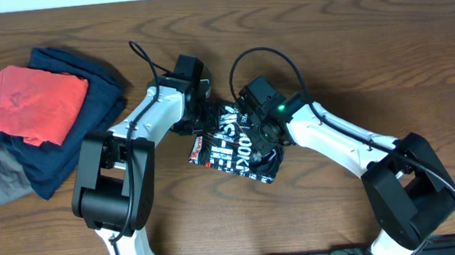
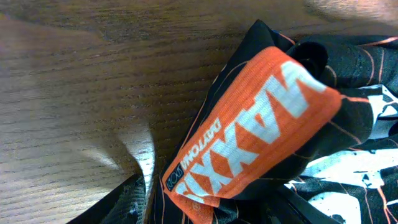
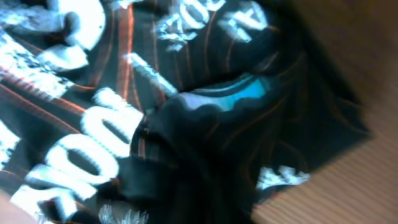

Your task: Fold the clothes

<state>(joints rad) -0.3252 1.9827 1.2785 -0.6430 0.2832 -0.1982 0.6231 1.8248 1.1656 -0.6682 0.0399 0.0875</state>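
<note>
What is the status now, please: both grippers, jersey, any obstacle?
Left gripper and right gripper both on the jersey, jaws hidden. Jersey bunched between them, not yet flat. Other clothes piled far left, apart.

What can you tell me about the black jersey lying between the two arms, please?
The black jersey is thin synthetic-looking cloth with fine orange contour lines, big white lettering and an orange panel with white letters. It lies bunched, partly folded, on the wooden table. The left gripper meets its left edge, the right gripper its right half; their grasp is unclear.
</note>
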